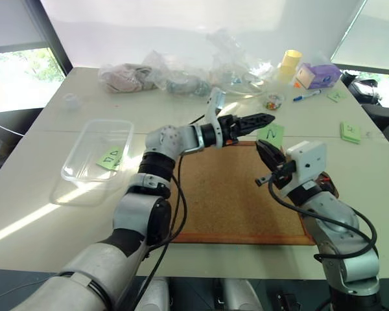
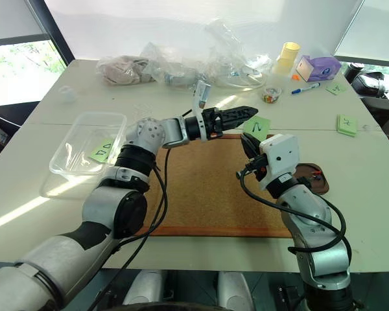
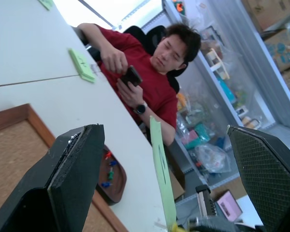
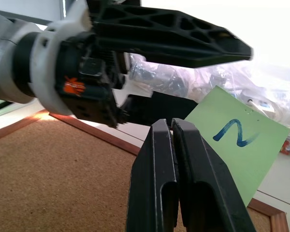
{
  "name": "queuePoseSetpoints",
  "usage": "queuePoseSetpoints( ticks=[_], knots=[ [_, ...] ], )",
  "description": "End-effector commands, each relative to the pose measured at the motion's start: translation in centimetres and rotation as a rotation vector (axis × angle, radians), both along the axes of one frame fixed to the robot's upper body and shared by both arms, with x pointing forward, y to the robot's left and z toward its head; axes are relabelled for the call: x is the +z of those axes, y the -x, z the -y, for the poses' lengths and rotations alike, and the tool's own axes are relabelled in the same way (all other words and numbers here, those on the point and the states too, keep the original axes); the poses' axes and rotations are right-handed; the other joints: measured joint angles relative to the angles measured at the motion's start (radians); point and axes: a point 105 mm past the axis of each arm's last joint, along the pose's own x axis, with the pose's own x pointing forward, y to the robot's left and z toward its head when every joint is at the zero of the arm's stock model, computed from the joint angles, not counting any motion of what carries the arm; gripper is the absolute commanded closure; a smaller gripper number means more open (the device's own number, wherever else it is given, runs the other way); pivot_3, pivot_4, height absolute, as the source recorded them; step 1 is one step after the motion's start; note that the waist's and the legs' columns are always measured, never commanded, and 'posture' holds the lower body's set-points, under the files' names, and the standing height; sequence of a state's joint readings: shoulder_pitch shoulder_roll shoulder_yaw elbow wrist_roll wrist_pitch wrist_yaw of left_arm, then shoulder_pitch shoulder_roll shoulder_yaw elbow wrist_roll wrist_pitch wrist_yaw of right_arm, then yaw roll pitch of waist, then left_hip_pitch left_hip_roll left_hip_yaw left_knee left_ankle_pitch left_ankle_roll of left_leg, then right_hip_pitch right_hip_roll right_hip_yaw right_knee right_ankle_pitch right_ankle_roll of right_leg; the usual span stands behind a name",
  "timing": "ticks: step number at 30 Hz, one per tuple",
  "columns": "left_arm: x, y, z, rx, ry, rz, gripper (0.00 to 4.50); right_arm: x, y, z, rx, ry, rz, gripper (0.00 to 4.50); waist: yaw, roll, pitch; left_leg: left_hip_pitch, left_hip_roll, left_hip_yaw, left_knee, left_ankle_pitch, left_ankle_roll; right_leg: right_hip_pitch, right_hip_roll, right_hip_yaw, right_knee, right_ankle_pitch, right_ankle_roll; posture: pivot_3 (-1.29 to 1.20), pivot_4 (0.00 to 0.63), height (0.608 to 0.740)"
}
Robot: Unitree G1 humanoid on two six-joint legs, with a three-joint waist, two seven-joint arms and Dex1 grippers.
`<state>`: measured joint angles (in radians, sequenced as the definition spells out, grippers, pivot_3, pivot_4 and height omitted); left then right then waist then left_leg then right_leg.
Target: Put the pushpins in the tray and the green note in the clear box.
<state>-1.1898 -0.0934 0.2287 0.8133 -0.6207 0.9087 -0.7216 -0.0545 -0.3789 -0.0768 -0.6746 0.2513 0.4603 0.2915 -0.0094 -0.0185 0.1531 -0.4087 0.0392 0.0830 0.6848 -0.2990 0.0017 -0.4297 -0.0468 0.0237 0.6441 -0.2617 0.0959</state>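
The green note, light green with one blue "2"-like figure, stands upright in the air over the far edge of the cork board. My right gripper is shut on its lower corner. My left gripper reaches in level from the left and is open. Its two fingers stand wide apart with the note edge-on between them, touching neither. The dark brown tray sits just right of the board behind my right arm, with several pushpins in it. The clear box lies at the left.
A light green note with two figures lies in the clear box. Plastic bags, a yellow cup, a purple box, a small cup of pins and a marker stand at the back. A person in red sits at the right.
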Motion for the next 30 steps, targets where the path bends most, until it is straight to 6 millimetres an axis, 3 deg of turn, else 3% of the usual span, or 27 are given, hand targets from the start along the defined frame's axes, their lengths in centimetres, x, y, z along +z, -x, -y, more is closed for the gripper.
queuePoseSetpoints(
  ticks=[1,4,9,10,15,19,26,28,30],
  knots=[
    [1.1,0.2,0.7,-0.022,0.001,0.073,0.55,1.1,0.7,-0.6,0.014,0.022,0.049,4.5,-0.001,0.0,0.0,0.0,0.0,0.0,0.0,0.0,0.0,0.0,0.0,0.0,0.0,0.0,0.0,0.0,0.15,0.737],
    [0.6,0.2,0.8,-0.026,-0.028,0.089,1.78,1.1,0.7,-0.6,0.011,0.035,0.053,4.5,-0.003,0.0,0.0,0.0,-0.005,-0.006,0.0,0.0,0.0,0.0,0.0,0.001,0.001,0.0,0.0,0.0,0.15,0.737],
    [0.4,0.2,0.7,-0.034,-0.055,0.104,4.22,1.2,0.7,-0.7,0.013,0.05,0.061,4.5,-0.002,0.0,0.0,0.0,-0.005,-0.007,0.0,0.0,0.0,0.0,0.0,0.001,0.001,0.0,0.0,0.0,0.15,0.737],
    [0.3,0.2,0.7,-0.035,-0.059,0.104,4.48,1.2,0.8,-0.8,0.016,0.058,0.063,4.5,-0.002,0.0,0.0,0.0,-0.005,-0.007,0.0,0.0,0.0,0.0,0.0,0.001,0.001,0.0,0.0,0.0,0.15,0.737],
    [0.0,-0.2,0.5,-0.006,-0.089,0.128,4.48,1.2,0.9,-0.8,0.018,0.079,0.067,4.5,-0.001,0.0,0.0,0.0,-0.005,-0.007,0.0,0.0,0.0,0.0,0.0,0.001,0.001,0.0,0.0,0.0,0.15,0.737],
    [-1.7,-1.2,0.1,0.063,-0.197,0.183,4.48,1.6,1.0,-0.6,-0.002,0.087,0.093,4.5,-0.001,0.0,0.0,0.0,-0.005,-0.007,0.0,0.0,0.0,0.0,0.0,0.001,0.001,0.0,0.0,0.0,0.15,0.737],
    [-2.4,-1.6,-0.4,0.081,-0.205,0.178,4.48,3.7,1.1,0.0,-0.1,0.03,0.19,4.5,-0.002,0.0,0.0,0.0,-0.005,-0.007,0.0,0.0,0.0,0.0,0.0,0.001,0.001,0.0,0.0,0.0,0.15,0.737],
    [-2.1,-1.5,-0.7,0.079,-0.181,0.161,4.48,3.2,0.7,2.7,-0.235,-0.101,0.147,4.5,-0.001,0.0,0.0,0.0,-0.005,-0.007,0.0,0.0,0.0,0.0,0.0,0.001,0.001,0.0,0.0,0.0,0.15,0.737],
    [-1.8,-1.3,-1.1,0.074,-0.169,0.159,4.48,1.5,0.4,6.2,-0.381,-0.18,0.075,4.5,0.003,0.0,0.0,0.0,-0.005,-0.007,0.0,0.0,0.0,0.0,0.0,0.001,0.001,0.0,0.0,0.0,0.15,0.737]
  ],
)
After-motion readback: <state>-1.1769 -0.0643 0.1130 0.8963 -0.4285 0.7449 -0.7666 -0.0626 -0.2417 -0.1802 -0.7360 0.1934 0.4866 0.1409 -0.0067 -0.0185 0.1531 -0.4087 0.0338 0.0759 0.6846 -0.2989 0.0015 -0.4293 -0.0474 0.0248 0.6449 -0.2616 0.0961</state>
